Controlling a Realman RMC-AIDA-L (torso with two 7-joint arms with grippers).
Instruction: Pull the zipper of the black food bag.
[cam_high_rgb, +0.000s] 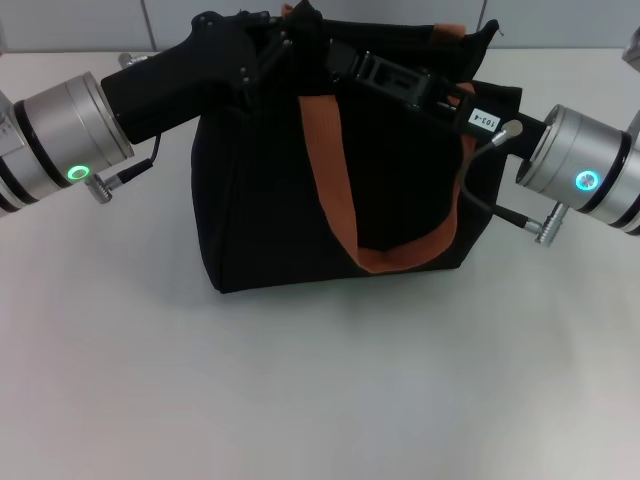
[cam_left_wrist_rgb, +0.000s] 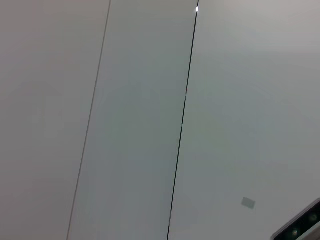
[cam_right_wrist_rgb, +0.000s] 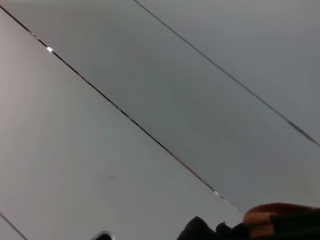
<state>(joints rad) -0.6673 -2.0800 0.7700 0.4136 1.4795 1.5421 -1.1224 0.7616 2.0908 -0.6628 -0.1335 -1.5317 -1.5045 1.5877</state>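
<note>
Both grippers reach over the top of the black food bag (cam_high_rgb: 300, 200) on the table (cam_high_rgb: 320, 400) — left gripper (cam_high_rgb: 290, 45), right gripper (cam_high_rgb: 375, 70) — but the zipper is hidden, the left is closed on the fabric while the right is still closing, and progress cannot be judged.

white tabletop (cam_high_rgb: 320, 400), pale wall panels (cam_left_wrist_rgb: 140, 125) with dark seams

Boxy black food bag (cam_high_rgb: 280, 220) stands upright on table, orange straps drooping.
</note>
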